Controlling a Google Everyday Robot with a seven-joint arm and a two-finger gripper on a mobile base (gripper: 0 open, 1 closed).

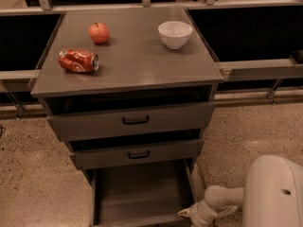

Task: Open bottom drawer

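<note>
**Drawer pull at its closing stage**

Shows the bottom drawer (142,190) drawn well forward from the foot of the cabinet (132,74), with grey inner floor exposed and front panel running along the lower edge of the view. Handle cut off below the frame, not visible. Above it, middle drawer (137,153) and top drawer (135,121), both pushed in, each with a black loop handle at centre. On the cabinet top, well apart from the work: apple (99,32), dented red can (78,60) lying on its side, white bowl (175,34).

Places the gripper (187,213) low at the right front corner of the bottom drawer, at the end of a pale forearm (222,197) reaching in from the robot's body (274,193) at lower right. Touching the panel end or just beside it: cannot be told. Equally impossible to tell whether clenched, released or grasping anything.

Judged step: close of the pull, with the opening itself apparently all but accomplished, to go by the depth of drawer floor on show. Judged next move: either a short further draw straight outward along the runners, given any spare travel, or a let-go and a retreat rightward and upward, away from the panel. Calls for care not to press sideways against the corner, for fear of racking the drawer on its slides or nudging it back in.
</note>
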